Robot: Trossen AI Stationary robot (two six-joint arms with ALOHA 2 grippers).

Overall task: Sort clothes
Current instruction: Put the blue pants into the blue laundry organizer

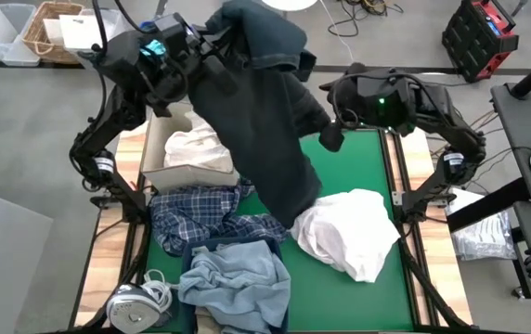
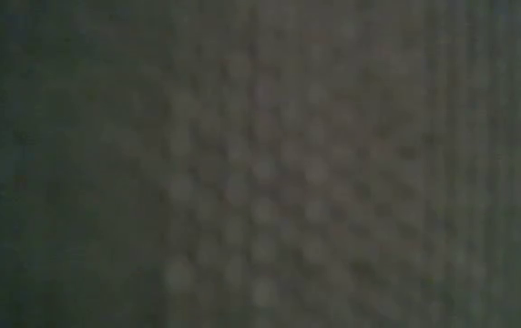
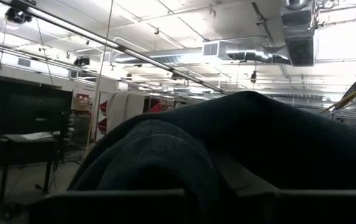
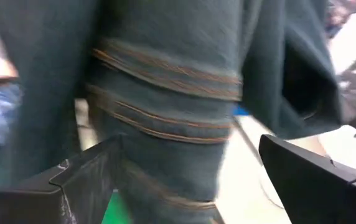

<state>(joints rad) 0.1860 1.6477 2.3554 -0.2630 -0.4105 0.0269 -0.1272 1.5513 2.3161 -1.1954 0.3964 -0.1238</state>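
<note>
Bright overhead strip lights, low view dark, blurred

Dark navy piece: heavy matt denim-like cloth, tan double-stitched seams visible in right wrist view. White shirt: soft, smooth, crumpled cloth. Plaid shirt: thin woven cloth. Light blue denim: faded, matt, rumpled. Desk: flat matt green mat, pale wood edges. Right end effector: matt black plastic-looking fingers. Wicker basket: rough woven.
</note>
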